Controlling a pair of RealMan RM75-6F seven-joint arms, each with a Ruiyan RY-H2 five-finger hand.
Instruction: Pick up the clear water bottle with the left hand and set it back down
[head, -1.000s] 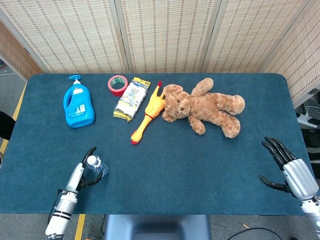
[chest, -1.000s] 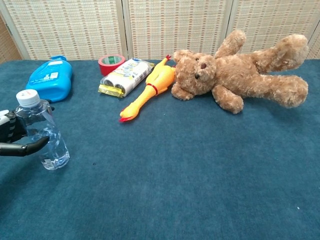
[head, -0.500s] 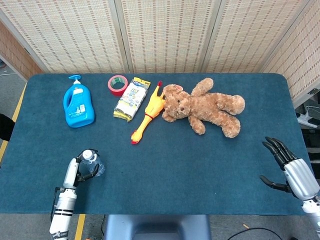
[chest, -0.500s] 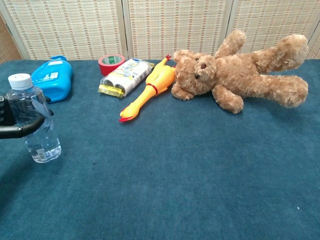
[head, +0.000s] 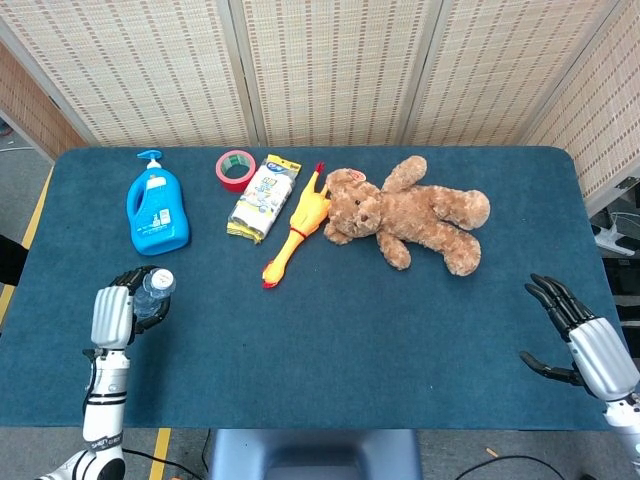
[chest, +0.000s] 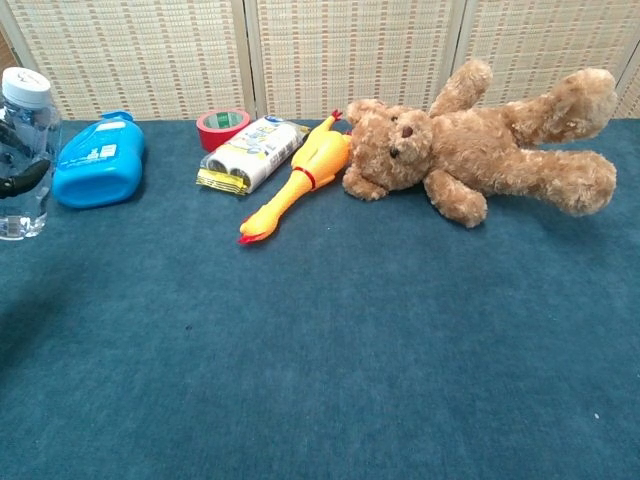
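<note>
My left hand (head: 114, 316) grips the clear water bottle (head: 155, 290) at the table's front left. In the chest view the bottle (chest: 24, 150) stands upright with its white cap on top, up at the far left edge of the frame. Dark fingers (chest: 25, 180) wrap around its middle there, and its base looks raised off the blue tabletop (chest: 330, 340). My right hand (head: 583, 340) hangs at the front right corner with its fingers spread and nothing in it; the chest view does not show it.
Along the back lie a blue detergent bottle (head: 157, 205), a red tape roll (head: 234, 167), a white packet (head: 263, 197), a yellow rubber chicken (head: 297, 226) and a brown teddy bear (head: 410, 213). The table's front edge (head: 320, 425) runs just below both hands.
My left hand has carried the bottle up and to the left, away from where it stood on the cloth. The right hand has barely moved.
</note>
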